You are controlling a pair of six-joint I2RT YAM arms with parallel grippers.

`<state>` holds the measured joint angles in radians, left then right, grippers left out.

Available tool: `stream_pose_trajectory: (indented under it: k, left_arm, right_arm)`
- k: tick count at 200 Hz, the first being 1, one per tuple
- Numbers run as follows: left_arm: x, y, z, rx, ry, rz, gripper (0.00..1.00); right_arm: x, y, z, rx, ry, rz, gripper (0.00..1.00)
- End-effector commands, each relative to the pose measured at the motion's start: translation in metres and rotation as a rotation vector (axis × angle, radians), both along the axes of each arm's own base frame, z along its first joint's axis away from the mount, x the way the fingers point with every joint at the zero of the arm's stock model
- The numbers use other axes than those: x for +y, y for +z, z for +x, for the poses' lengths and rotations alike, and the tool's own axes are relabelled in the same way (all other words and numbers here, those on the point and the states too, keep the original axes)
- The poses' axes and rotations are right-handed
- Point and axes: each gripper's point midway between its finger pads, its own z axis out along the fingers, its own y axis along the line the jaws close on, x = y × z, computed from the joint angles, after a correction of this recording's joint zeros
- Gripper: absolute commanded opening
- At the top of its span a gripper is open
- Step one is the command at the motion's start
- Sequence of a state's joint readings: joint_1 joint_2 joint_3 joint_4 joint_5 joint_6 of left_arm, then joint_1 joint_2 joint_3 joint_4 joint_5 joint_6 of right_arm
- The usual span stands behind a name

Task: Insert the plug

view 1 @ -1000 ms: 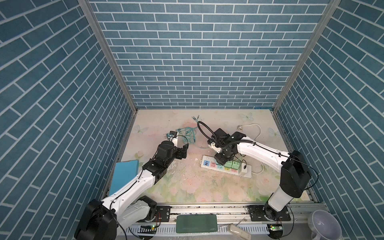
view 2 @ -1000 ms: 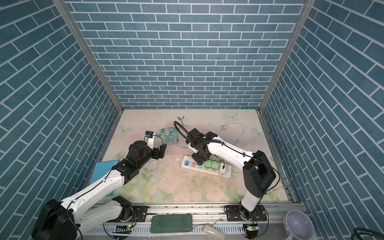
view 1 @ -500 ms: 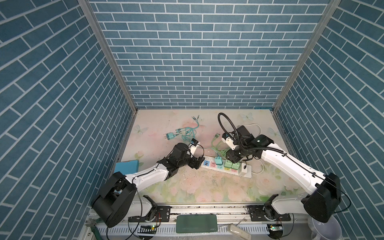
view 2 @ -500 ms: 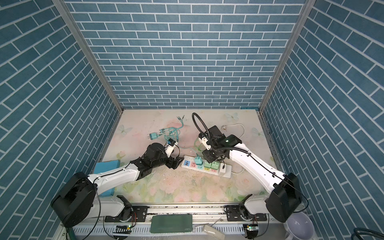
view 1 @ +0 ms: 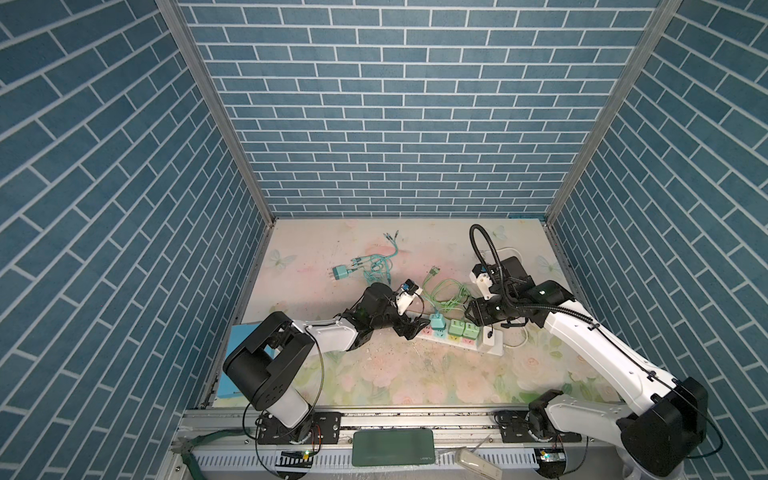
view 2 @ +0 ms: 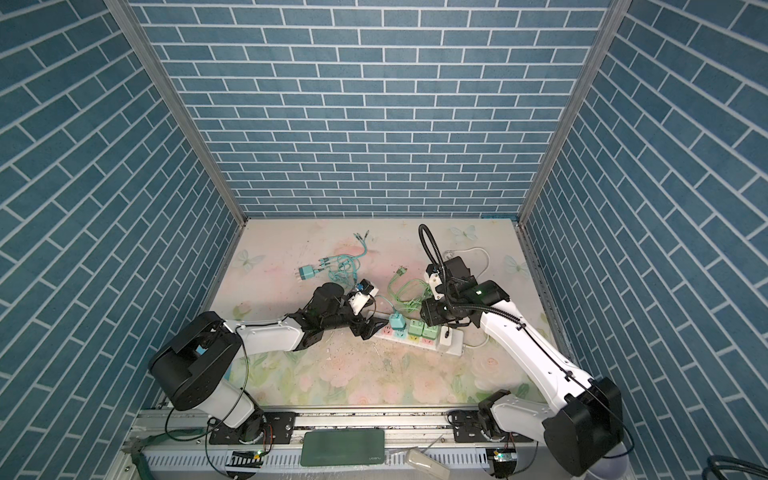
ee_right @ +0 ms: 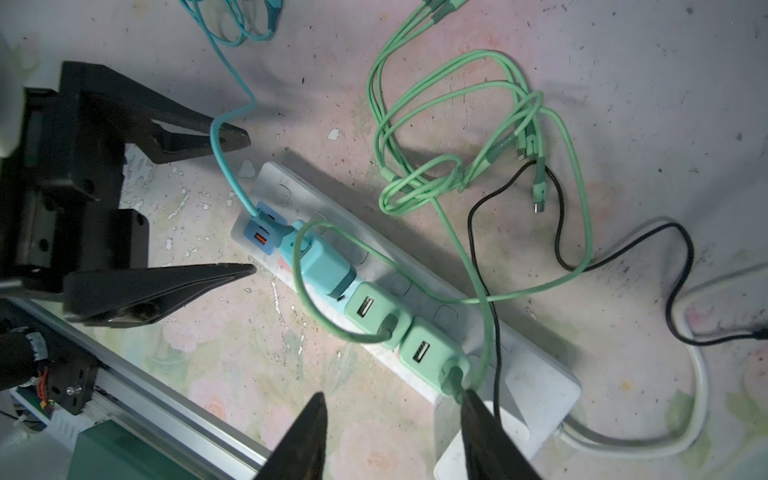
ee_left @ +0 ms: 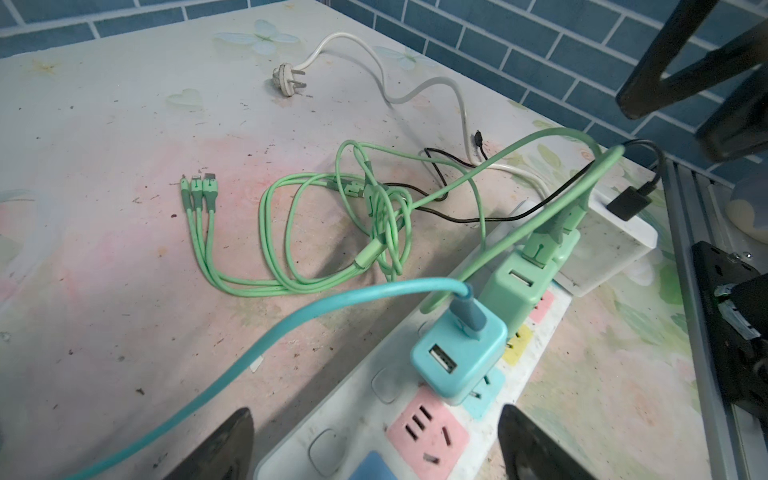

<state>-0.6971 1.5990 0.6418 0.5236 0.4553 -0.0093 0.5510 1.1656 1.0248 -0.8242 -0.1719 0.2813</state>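
A white power strip [view 1: 451, 341] [view 2: 415, 340] lies mid-table in both top views. A blue plug [ee_left: 457, 357] [ee_right: 326, 266] [view 1: 436, 322] stands tilted in a socket near its left end, prongs partly showing, with a blue cable running off it. My left gripper [ee_left: 374, 451] [view 1: 411, 329] [view 2: 368, 328] is open, its fingers either side of the strip's left end, just short of the blue plug. My right gripper [ee_right: 390, 440] [view 1: 478, 318] is open and holds nothing. It hovers over the strip's right end, one finger beside a green plug's cable.
Two green plugs [ee_right: 399, 332] and a white adapter [ee_left: 611, 245] with a black lead fill the strip's right part. Green cables [ee_left: 340, 232] tangle behind it. A loose teal plug [view 1: 341, 273] with cables lies further back. A white cord [ee_left: 374, 66] trails at the back right.
My left gripper has come from beside the teal cable bundle down to the strip's left end. My right gripper has drawn back from the strip's left part toward its right end.
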Motion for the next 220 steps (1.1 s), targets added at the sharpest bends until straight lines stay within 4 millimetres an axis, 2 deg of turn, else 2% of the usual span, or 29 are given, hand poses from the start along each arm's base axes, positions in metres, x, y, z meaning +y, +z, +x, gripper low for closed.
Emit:
stream_pose_trajectory:
  k: [1,33,64,90,93,107,144,184,220]
  left_arm:
    - [-0.015,0.01,0.0,-0.025,-0.067,-0.048,0.92]
    - [-0.024,0.005,-0.001,-0.017,-0.107,-0.067,0.9]
    - [-0.024,0.0,-0.006,-0.018,-0.138,-0.048,0.89]
    - [-0.027,-0.005,-0.011,-0.014,-0.169,-0.05,0.89]
    - [-0.031,0.002,-0.006,-0.026,-0.173,-0.06,0.89]
    - [-0.036,0.0,-0.006,-0.013,-0.194,-0.061,0.86]
    - [-0.044,-0.003,-0.008,-0.001,-0.222,-0.081,0.83]
    - [-0.052,-0.008,-0.014,0.013,-0.258,-0.063,0.83]
    - [-0.056,-0.009,-0.019,0.021,-0.266,-0.068,0.81]
  right_arm:
    - [-0.009,-0.002,-0.01,0.04,-0.084,0.015,0.53]
    - [-0.023,-0.008,-0.018,0.094,-0.177,-0.008,0.53]
    - [-0.03,-0.015,-0.025,0.136,-0.225,0.014,0.53]
    - [-0.033,-0.021,-0.026,0.161,-0.239,0.019,0.52]
    - [-0.033,-0.023,-0.026,0.166,-0.24,0.018,0.52]
    - [-0.037,-0.025,-0.027,0.176,-0.26,0.007,0.52]
    - [-0.052,-0.023,-0.025,0.173,-0.362,0.019,0.52]
    - [-0.081,-0.042,-0.032,0.235,-0.58,0.033,0.5]
    - [-0.085,-0.061,-0.033,0.293,-0.672,0.091,0.49]
